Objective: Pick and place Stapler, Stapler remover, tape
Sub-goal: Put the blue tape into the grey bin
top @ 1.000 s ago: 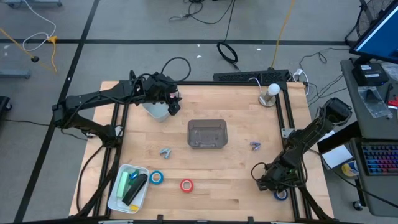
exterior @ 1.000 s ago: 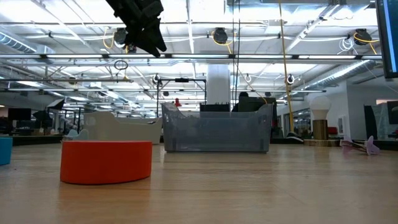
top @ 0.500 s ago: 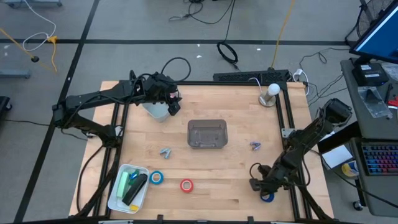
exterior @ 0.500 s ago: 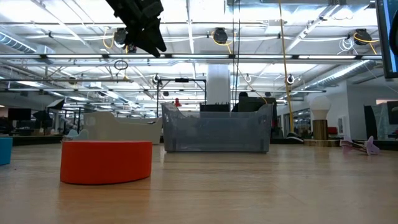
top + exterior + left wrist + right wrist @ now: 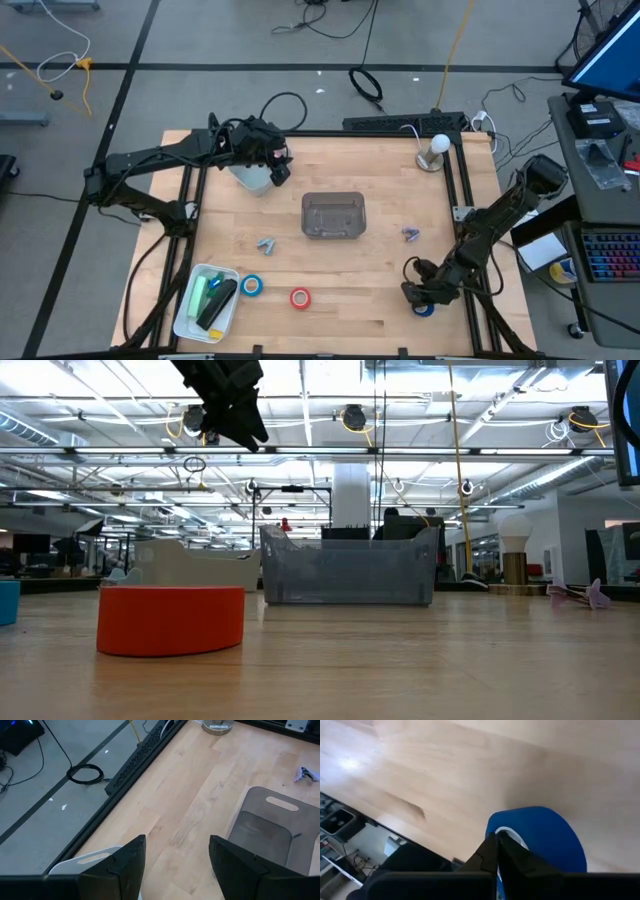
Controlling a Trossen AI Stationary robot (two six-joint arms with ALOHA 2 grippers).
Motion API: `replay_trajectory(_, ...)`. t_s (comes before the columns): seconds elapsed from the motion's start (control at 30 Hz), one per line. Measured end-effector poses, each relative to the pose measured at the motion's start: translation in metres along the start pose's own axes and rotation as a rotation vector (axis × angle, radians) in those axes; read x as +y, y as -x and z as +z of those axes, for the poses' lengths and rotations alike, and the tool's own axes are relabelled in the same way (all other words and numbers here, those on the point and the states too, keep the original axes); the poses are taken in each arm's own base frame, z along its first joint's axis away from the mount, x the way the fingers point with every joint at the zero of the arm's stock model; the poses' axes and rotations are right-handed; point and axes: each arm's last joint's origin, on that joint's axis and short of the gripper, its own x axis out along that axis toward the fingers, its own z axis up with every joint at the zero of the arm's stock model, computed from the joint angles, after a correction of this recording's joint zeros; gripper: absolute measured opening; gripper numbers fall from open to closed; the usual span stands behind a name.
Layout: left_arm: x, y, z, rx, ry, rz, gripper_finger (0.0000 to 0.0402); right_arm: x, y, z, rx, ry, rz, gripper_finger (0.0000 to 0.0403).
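My right gripper [image 5: 416, 296] is low at the table's near right corner, shut on a blue tape roll [image 5: 426, 309] with a pale core, which shows in the lower middle of the right wrist view [image 5: 540, 842]. A red tape roll [image 5: 300, 297] [image 5: 170, 620] and a second blue roll [image 5: 251, 286] lie flat near the near edge. Two stapler removers [image 5: 265, 244] [image 5: 411, 234] lie either side of the grey bin [image 5: 333, 215]. My left gripper [image 5: 280, 166] [image 5: 175, 855] hangs open above the white bin [image 5: 250, 178] at the far left. My right gripper holds the blue tape roll by its ring wall [image 5: 492, 832], at the side nearest the fingers. The shut fingers [image 5: 510, 857] cover the place of contact. The roll sits tilted before them, with the table top behind it. Whether it is lifted clear, I cannot tell.
A white tray [image 5: 190, 318] at the near left corner holds a green stapler [image 5: 203, 295] and a black one [image 5: 218, 304]. A round-headed lamp [image 5: 435, 150] stands at the far right corner. A black frame rail runs along the table's right edge, beside my right arm.
My right gripper has moved toward the table's left along the near edge, and the blue tape roll has come with it, away from the right-hand rail. My left arm has kept still.
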Motion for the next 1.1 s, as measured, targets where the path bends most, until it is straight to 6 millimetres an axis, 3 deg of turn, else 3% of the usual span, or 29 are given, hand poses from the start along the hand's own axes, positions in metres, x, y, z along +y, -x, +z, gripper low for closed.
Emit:
replay_trajectory(0.23, -0.001, 0.000, 0.000, 0.002, 0.001, -0.026, 0.0218, 0.008, 0.014, 0.001, -0.119, 0.063, 0.190, 0.0001)
replay_trajectory(0.43, -0.006, 0.001, 0.000, 0.017, 0.003, -0.180, 0.0218, 0.019, 0.033, 0.005, -0.221, 0.126, 0.363, 0.0001)
replay_trajectory(0.8, -0.021, 0.004, -0.003, 0.033, -0.035, -0.249, 0.0218, 0.029, 0.038, 0.014, -0.137, 0.259, 0.327, 0.0002)
replay_trajectory(0.93, -0.022, 0.004, -0.004, 0.035, -0.038, -0.251, 0.0218, 0.029, 0.038, 0.014, -0.143, 0.307, 0.328, 0.0031)
replay_trajectory(1.1, -0.021, 0.004, -0.004, 0.033, -0.037, -0.236, 0.0218, 0.029, 0.038, 0.013, -0.127, 0.403, 0.310, 0.0097)
